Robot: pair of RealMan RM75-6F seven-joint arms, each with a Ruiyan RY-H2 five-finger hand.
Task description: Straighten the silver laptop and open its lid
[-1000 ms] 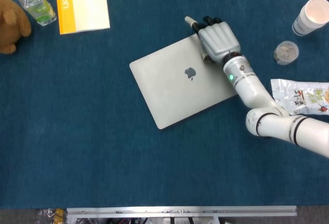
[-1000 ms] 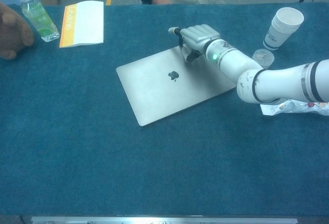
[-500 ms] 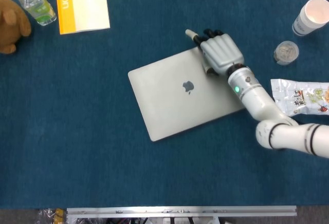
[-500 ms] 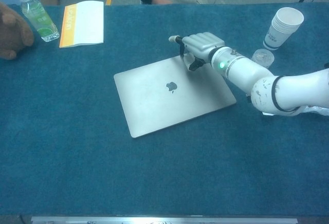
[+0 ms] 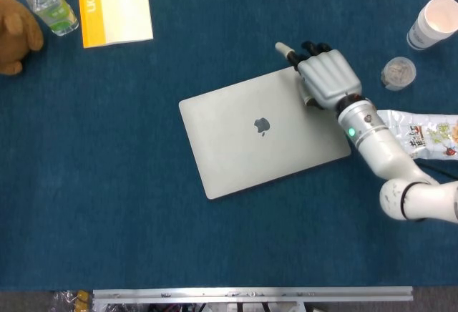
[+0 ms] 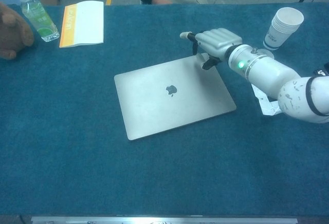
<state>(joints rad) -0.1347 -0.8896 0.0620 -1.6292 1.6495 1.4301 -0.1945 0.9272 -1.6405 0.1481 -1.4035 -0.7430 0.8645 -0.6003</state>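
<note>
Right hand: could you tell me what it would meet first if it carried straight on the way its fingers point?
The right hand points up and slightly left in the head view, away from the laptop. Only bare table lies ahead to the picture's edge, so the way looks free.

Far left: brown plush toy (image 5: 14,34), water bottle (image 5: 49,4) beside it, orange-and-white booklet (image 5: 114,4) near. Far right: stacked paper cups (image 5: 432,22), small lidded container (image 5: 398,73), snack packet (image 5: 422,134).

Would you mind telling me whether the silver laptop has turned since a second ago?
Yes. The silver laptop has rotated nearer square to the table edge, pushed by the right hand.
</note>
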